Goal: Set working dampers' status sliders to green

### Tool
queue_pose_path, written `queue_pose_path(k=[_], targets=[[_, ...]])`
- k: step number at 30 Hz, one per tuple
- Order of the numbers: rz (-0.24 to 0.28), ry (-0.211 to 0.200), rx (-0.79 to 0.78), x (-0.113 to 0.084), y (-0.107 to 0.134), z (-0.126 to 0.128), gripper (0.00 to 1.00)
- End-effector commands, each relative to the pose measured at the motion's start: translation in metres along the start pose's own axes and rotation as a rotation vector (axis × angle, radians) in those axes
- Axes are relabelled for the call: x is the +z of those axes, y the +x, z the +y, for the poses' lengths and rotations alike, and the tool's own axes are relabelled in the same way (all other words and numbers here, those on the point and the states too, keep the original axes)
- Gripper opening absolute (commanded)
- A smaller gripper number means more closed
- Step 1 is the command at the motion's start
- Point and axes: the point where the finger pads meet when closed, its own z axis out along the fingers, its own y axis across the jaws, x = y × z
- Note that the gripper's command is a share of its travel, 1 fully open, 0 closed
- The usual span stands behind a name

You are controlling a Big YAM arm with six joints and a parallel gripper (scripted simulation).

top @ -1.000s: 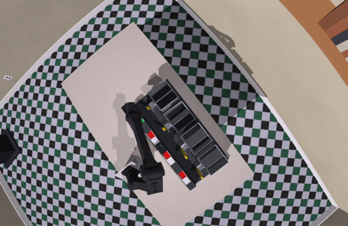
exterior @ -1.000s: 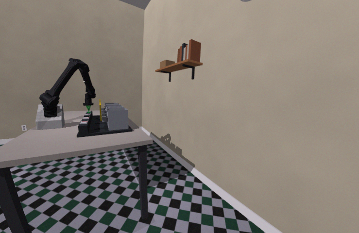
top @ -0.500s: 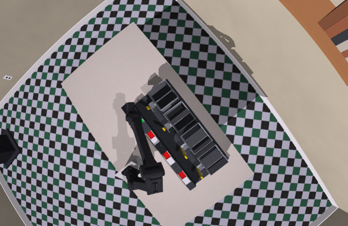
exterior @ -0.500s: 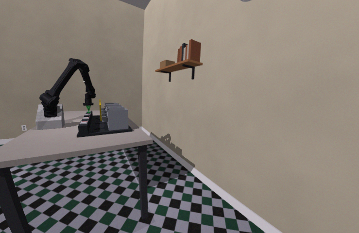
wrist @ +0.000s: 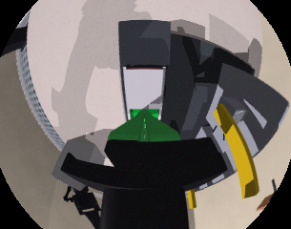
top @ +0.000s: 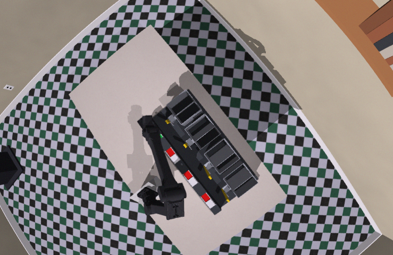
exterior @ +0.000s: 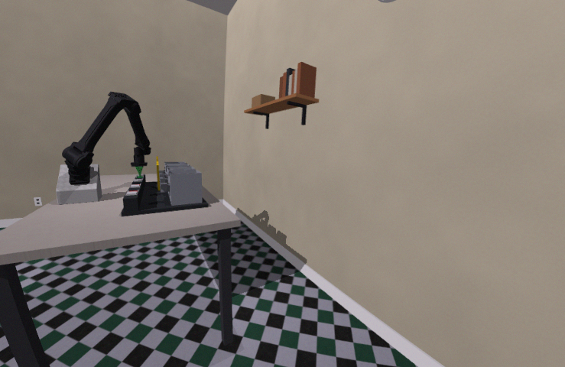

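Four grey dampers (top: 202, 131) (exterior: 185, 186) stand in a row behind four status sliders. The three nearer sliders show red windows (top: 170, 151) (top: 187, 175) (top: 205, 197) beside white covers. At the far slider, the white cover (wrist: 143, 87) lies toward the top of the wrist view, with a green window (wrist: 135, 114) below it and a thin dark-red line at its upper edge. My gripper (exterior: 139, 176) (wrist: 144, 113) is shut and empty, its green fingertips at that green window by the cover's lower end. Contact cannot be told. The arm hides the gripper in the top view.
Yellow levers (top: 167, 121) (top: 185, 145) (top: 208, 173) (top: 226, 196) (exterior: 158, 173) stand between sliders and dampers. One lever (wrist: 238, 153) is right of my fingers. Dampers and sliders share a black base (top: 213, 184). The arm's pale block (exterior: 78, 191) stands on the table (exterior: 105, 225).
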Motion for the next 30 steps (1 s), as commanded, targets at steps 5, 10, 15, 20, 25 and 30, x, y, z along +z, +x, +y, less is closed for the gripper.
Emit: queue_pose_path(k=[5, 10, 15, 20, 25, 30], targets=[[-0.019, 0.018, -0.001, -0.014, 0.001, -0.003, 0.0], [-0.048, 0.04, 0.026, -0.038, -0.013, -0.017, 0.0], [-0.05, 0.04, 0.026, -0.053, -0.013, -0.017, 0.0], [-0.051, 0.04, 0.026, -0.065, -0.013, -0.016, 0.0], [-0.043, 0.022, 0.036, -0.06, -0.009, -0.018, 0.0], [-0.044, 0.027, 0.034, -0.062, -0.01, -0.018, 0.0]])
